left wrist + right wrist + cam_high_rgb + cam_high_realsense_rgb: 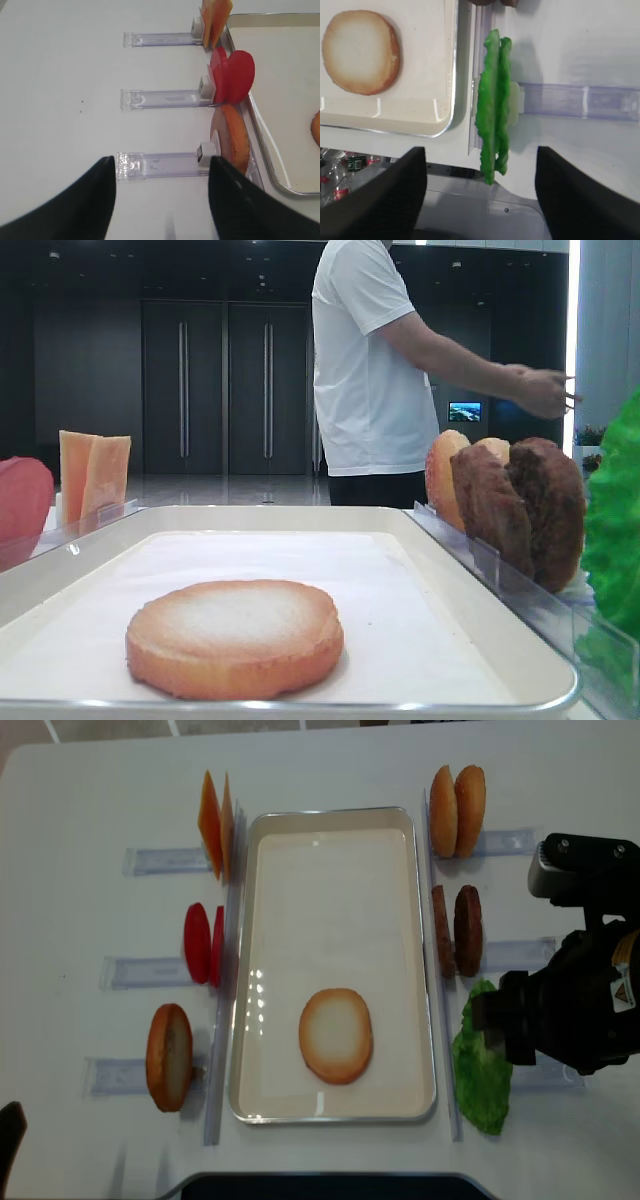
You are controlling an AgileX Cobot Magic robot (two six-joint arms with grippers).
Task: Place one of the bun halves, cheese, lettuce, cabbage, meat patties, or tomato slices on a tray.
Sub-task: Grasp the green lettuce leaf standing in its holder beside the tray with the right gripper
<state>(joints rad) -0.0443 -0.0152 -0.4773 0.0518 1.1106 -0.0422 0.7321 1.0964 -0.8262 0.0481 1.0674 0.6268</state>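
Observation:
A pale-faced bun half (pixel 336 1035) (pixel 235 637) (pixel 360 51) lies flat on the cream tray (pixel 330 880). Right of the tray the green lettuce (pixel 480 1070) (pixel 493 105) stands on edge. My right gripper (pixel 481 152) hovers over it, open, its dark fingers (pixel 395 200) wide on either side and touching nothing. Meat patties (pixel 457 930) and two bun halves (pixel 458 798) stand farther back. Left of the tray are cheese (pixel 215 823), tomato slices (pixel 202 942) (pixel 232 75) and another bun half (pixel 170 1057) (pixel 234 137). My left gripper (pixel 162 162) is open over bare table.
Clear plastic dividers (pixel 165 860) (pixel 580 100) (pixel 160 165) hold the food upright along both long sides of the tray. A person in a white shirt (pixel 370 370) stands behind the table. The table's front edge (pixel 320 1182) is close to the tray.

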